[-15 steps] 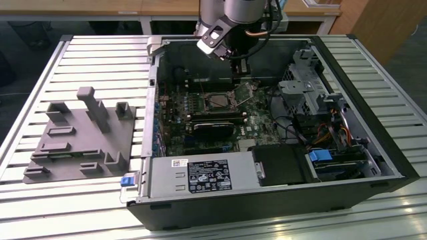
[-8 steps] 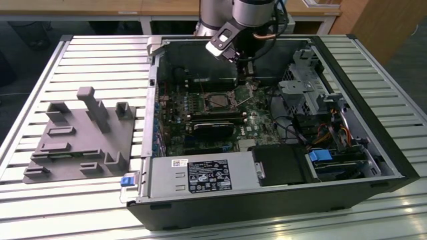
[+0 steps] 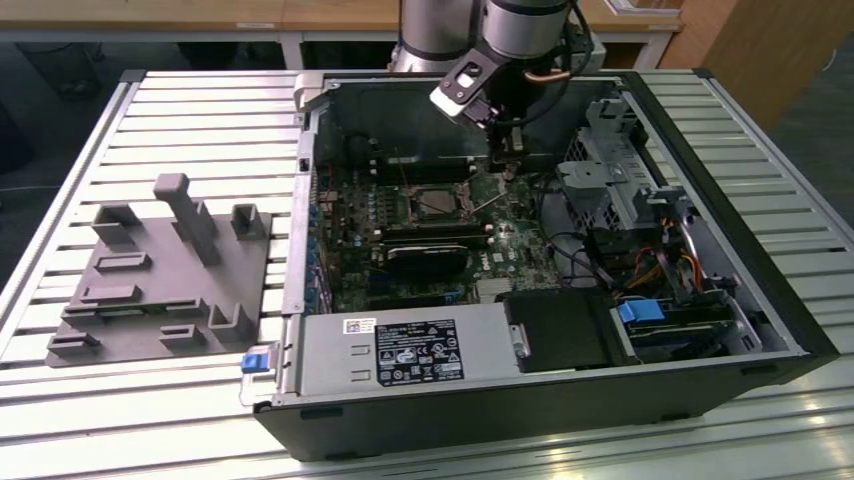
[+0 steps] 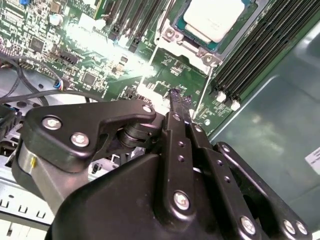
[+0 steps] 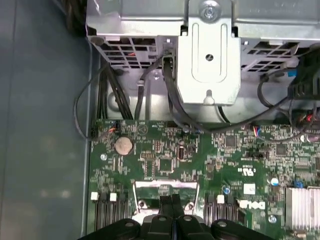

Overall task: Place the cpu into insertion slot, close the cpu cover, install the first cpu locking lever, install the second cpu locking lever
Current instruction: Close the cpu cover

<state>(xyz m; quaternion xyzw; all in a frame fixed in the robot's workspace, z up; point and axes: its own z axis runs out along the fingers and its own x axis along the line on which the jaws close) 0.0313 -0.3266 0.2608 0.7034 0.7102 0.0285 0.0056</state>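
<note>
Fingers of my gripper (image 4: 176,100) are clenched shut over the green board (image 4: 167,67), near the chip (image 4: 215,17) seated in its socket (image 4: 172,35).

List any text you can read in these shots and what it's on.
Nothing can be quoted reliably.
Black label on the power supply: dense white print, too small to read.
White sticker beside that label: too small to read.
White sticker on the case wall: cut off at the frame edge and blurred.
White markings on the green circuit board: too blurred to read.
</note>
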